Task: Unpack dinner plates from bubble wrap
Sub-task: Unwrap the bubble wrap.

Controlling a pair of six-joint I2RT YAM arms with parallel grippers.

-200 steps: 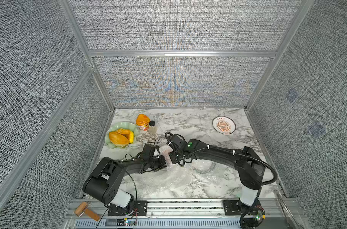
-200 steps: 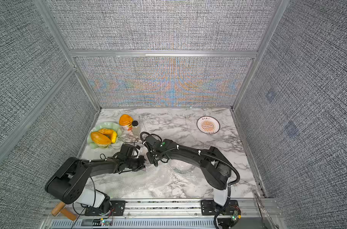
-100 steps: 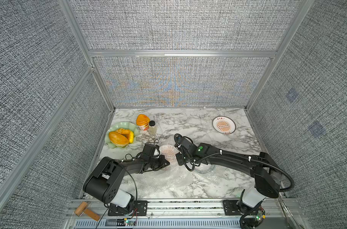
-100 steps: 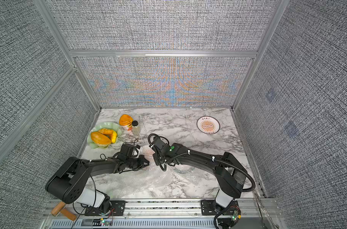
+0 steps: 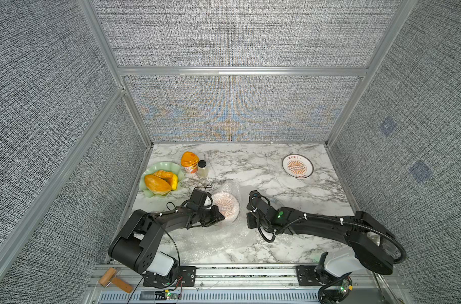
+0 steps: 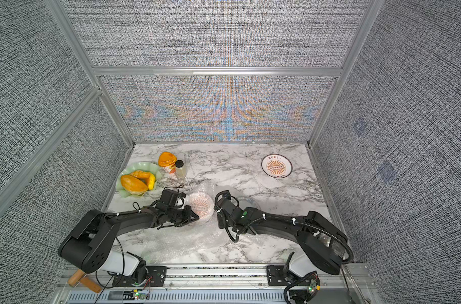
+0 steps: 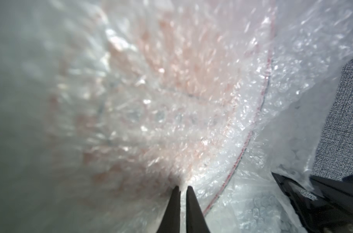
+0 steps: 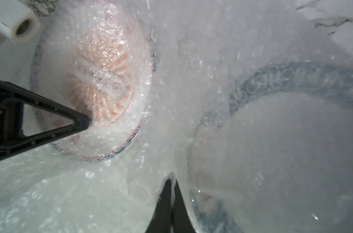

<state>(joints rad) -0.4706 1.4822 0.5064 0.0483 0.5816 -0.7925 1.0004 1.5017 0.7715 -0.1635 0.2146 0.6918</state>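
The left gripper (image 7: 181, 188) is pinched nearly closed on the bubble wrap (image 5: 211, 242) covering a sunburst plate (image 5: 225, 208) mid-tabletop (image 5: 263, 171). The right gripper (image 8: 172, 181) is clamped tight on wrap beside it. A bare plate (image 5: 297, 166) sits back right.

right gripper (image 8: 172, 181): you've pulled it rightward, away from the left gripper (image 7: 181, 188), your right arm (image 5: 326, 223) swung lower and wider | bubble wrap (image 5: 211, 243): drawn rightward with it, stretched between both grippers | wrapped plate (image 5: 225, 208): sunburst centre, covered a second ago, now shows
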